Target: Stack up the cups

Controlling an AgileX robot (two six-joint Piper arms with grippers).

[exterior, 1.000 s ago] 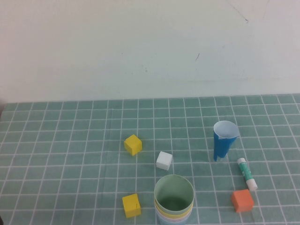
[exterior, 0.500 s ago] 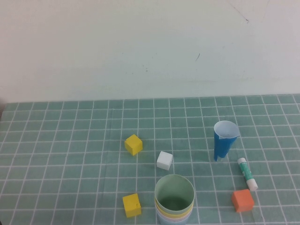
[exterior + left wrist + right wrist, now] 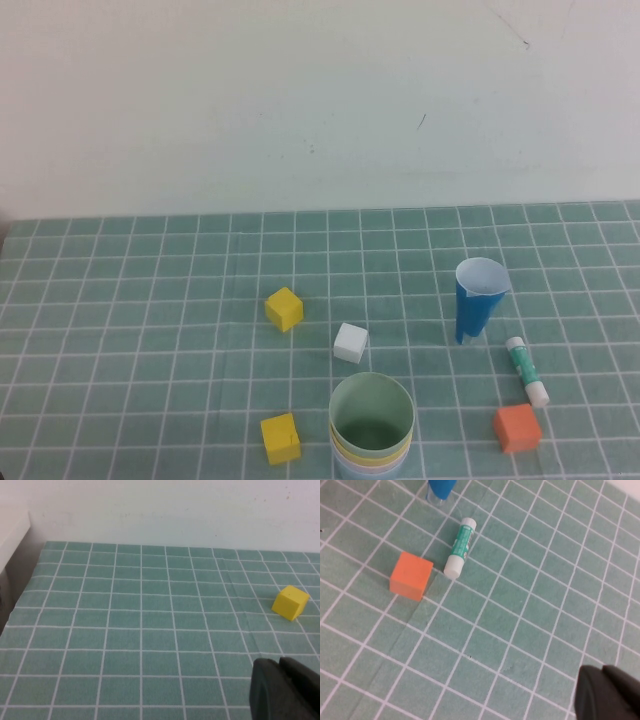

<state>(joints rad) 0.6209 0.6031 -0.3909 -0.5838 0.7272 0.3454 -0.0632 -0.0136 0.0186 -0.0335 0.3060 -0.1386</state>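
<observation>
Green gridded cloth covers the table (image 3: 120,300) below a pale wall. Left pincer (image 3: 285,690) and right pincer (image 3: 607,695) hang above bare cloth, both pressed together, holding nothing. Cups (image 3: 371,425) sit nested at the near edge, sage green innermost.

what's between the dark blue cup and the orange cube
The glue stick lies between the dark blue cup and the orange cube, touching neither; high view shows it. Both grippers, left and right, are shut, off to the sides.
</observation>
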